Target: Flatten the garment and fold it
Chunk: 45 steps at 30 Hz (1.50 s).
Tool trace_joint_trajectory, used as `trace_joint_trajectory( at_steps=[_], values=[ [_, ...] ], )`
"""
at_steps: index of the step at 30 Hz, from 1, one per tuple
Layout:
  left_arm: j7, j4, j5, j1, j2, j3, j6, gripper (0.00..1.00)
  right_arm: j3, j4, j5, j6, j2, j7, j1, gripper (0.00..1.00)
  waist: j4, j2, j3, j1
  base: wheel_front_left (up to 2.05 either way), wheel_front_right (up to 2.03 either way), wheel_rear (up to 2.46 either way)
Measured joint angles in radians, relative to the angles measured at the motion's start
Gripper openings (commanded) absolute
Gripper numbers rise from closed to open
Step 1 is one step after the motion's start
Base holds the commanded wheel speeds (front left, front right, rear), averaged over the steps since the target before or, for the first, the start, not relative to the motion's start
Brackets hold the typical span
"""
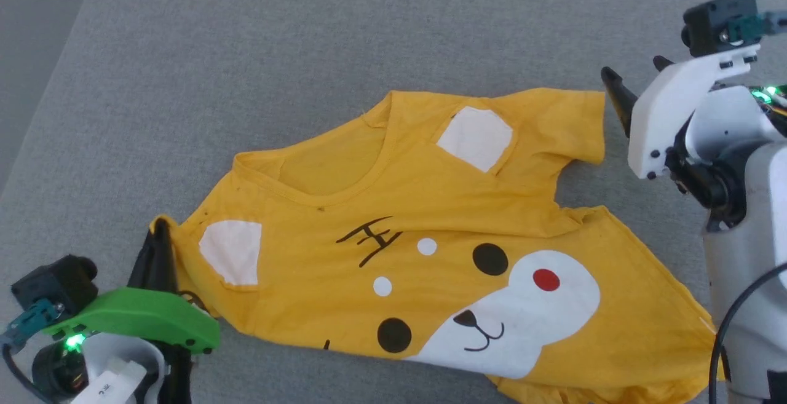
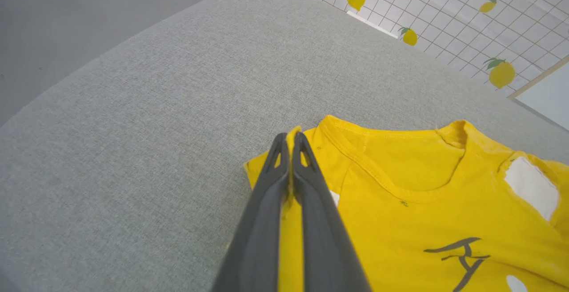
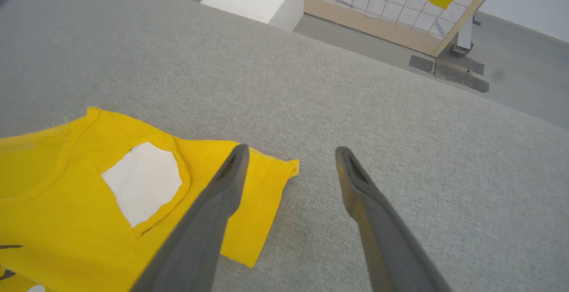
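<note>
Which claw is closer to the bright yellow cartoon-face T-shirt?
Left. The left claw is shut on the yellow T-shirt's edge; the right claw is open beside the opposite sleeve, gripping nothing.

Lighting is bright, even and diffuse in all views; no glare noted. Shadows are faint: a soft dark edge lies under the garment (image 1: 430, 219) hem just beside the left claw (image 1: 161, 227). Head view is slightly soft. Wrist views are sharp ahead of the claw and bowed toward the edges.
</note>
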Motion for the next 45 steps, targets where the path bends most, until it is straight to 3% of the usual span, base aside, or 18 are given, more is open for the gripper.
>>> trace_joint_trajectory(
  at_steps=[9,18,19,20,21,22,28,35,45],
  values=[
    [-0.001,0.021,0.0,-0.039,-0.025,-0.049,-0.021,0.0,0.043,0.133,-0.027,0.0,-0.067,0.11,-0.08,1.0,0.059,0.0,0.057,0.0,0.0,0.0,0.0],
    [-0.002,0.048,0.0,-0.064,-0.035,-0.072,-0.036,0.0,0.045,0.199,-0.041,0.0,-0.085,0.202,-0.086,1.0,0.108,0.0,0.092,0.0,0.0,0.0,0.0],
    [-0.002,0.049,-0.001,-0.066,-0.035,-0.071,-0.037,0.0,0.037,0.2,-0.04,0.0,-0.082,0.223,-0.088,0.89,0.111,0.0,0.094,0.0,0.0,0.0,0.0],
    [-0.004,0.05,-0.002,-0.068,-0.035,-0.072,-0.037,0.0,0.033,0.199,-0.037,0.0,-0.079,0.239,-0.09,0.38,0.113,0.0,0.096,0.0,0.0,0.0,0.0],
    [-0.005,0.051,-0.002,-0.07,-0.035,-0.071,-0.037,0.0,0.028,0.194,-0.032,0.0,-0.076,0.254,-0.093,0.14,0.115,0.0,0.098,0.0,0.0,0.0,0.0],
    [-0.005,0.053,-0.002,-0.071,-0.035,-0.071,-0.038,0.0,0.026,0.189,-0.03,0.0,-0.074,0.261,-0.093,0.0,0.117,0.0,0.099,0.0,0.0,0.0,0.0],
    [-0.01,0.068,-0.003,-0.083,-0.035,-0.07,-0.039,0.0,-0.002,0.177,-0.034,0.0,-0.054,0.226,-0.08,0.0,0.116,0.0,0.092,0.0,0.0,0.0,0.0],
    [-0.01,0.077,0.002,-0.133,-0.021,-0.075,-0.056,0.0,-0.08,0.154,-0.002,0.0,0.002,0.022,-0.073,0.0,0.091,0.0,0.049,0.0,0.0,0.0,0.0],
    [0.033,0.079,0.067,-0.302,0.06,-0.106,-0.097,0.0,-0.115,0.073,0.063,0.0,-0.016,-0.224,-0.092,0.0,0.032,0.0,-0.057,0.0,0.0,0.0,0.0]
  ],
)
